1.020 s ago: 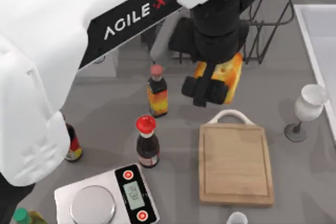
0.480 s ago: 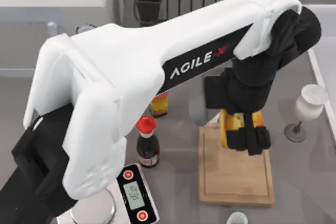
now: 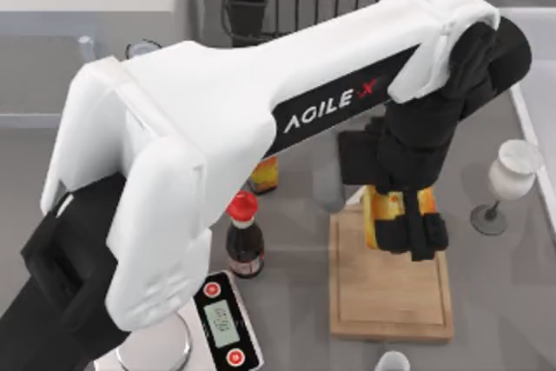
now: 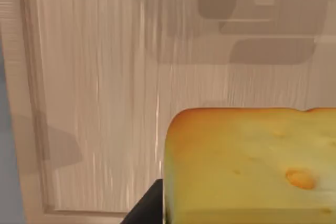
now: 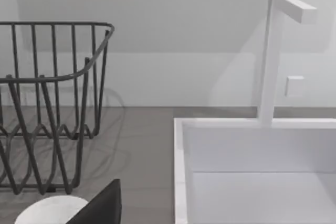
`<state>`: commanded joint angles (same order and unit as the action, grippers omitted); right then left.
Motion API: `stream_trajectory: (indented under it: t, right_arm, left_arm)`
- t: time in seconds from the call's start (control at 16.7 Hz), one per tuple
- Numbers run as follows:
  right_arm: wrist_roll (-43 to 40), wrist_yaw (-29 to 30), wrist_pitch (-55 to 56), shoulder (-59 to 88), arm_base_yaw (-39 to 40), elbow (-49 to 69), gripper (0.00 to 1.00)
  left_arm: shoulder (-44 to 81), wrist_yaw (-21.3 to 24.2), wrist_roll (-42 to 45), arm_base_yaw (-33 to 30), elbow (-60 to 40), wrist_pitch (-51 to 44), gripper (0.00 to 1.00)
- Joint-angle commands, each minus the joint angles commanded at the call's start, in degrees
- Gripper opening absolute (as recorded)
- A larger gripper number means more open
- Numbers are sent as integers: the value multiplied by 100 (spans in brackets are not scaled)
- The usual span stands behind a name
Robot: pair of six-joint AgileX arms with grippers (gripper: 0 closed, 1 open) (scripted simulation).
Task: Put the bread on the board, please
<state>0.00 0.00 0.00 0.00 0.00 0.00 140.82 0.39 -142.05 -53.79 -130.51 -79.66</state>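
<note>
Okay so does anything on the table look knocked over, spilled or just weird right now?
Nothing stands out. The left end effector holds the bread over the board. The bottles and wine glass stand upright, the scale sits flat, and nothing is spilled.

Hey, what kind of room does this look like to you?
Probably a kitchen counter: a white sink with its tap, a wire dish rack, sauce bottles, and a wooden cutting board.

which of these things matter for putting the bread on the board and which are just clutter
Job: bread, held in the left gripper; board.
Clutter: red-capped bottle, kitchen scale, wine glass, wire rack, sink.
</note>
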Motion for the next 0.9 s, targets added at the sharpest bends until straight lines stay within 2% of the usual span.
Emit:
stream_trajectory:
  t: [0.6,0.9]
  right_arm:
    - [0,0,0,0,0,0,100]
    - [0,0,0,0,0,0,100]
  left_arm:
    - [22,5,-9,-25,819,850,0]
    - [43,-1,-18,-26,882,912,0]
